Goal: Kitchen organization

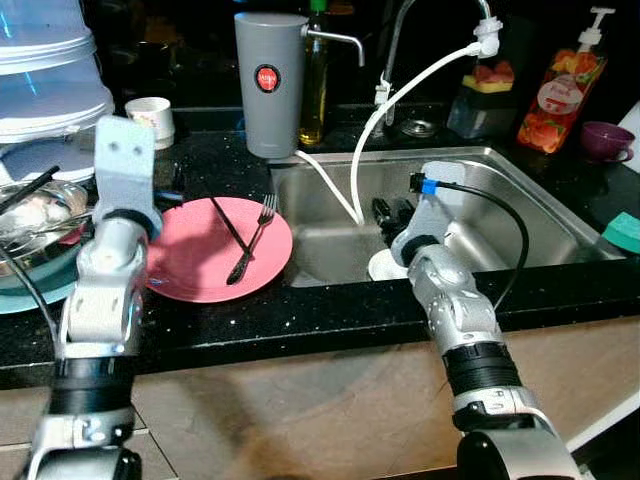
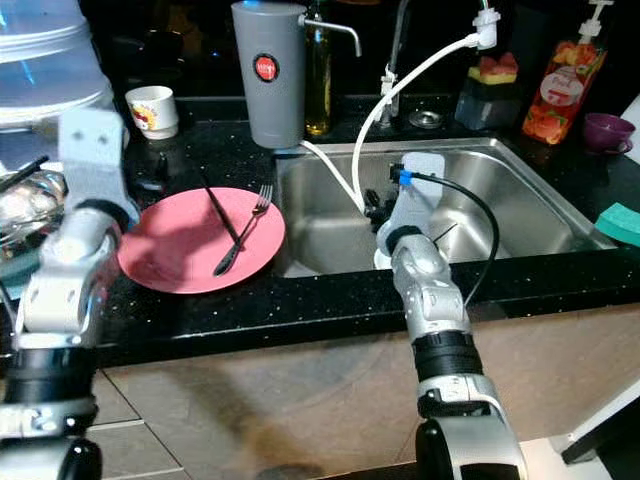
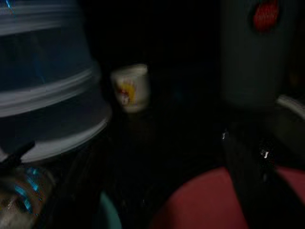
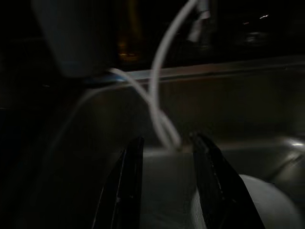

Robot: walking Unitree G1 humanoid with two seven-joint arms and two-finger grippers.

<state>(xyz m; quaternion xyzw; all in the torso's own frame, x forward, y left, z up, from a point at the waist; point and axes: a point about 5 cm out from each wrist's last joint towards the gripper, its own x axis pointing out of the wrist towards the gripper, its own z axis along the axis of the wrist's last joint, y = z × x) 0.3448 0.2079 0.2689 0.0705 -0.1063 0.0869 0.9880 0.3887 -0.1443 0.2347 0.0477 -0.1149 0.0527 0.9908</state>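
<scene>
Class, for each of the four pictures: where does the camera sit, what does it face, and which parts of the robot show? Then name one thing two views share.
Left eye: head, looking down at counter and sink; both arms show.
Right eye: same head, same scene.
Left wrist: faces a paper cup and pink plate; both fingers show.
Right wrist: above the sink, open fingers facing the white hose.
Shared: the cup in left eye and left wrist.

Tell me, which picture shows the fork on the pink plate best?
The left eye view: the fork lies sharp and whole on the pink plate, crossing a black chopstick. The right eye view shows it too, slightly larger. The left wrist view is too dark to make it out; the right wrist view looks into the sink.
</scene>
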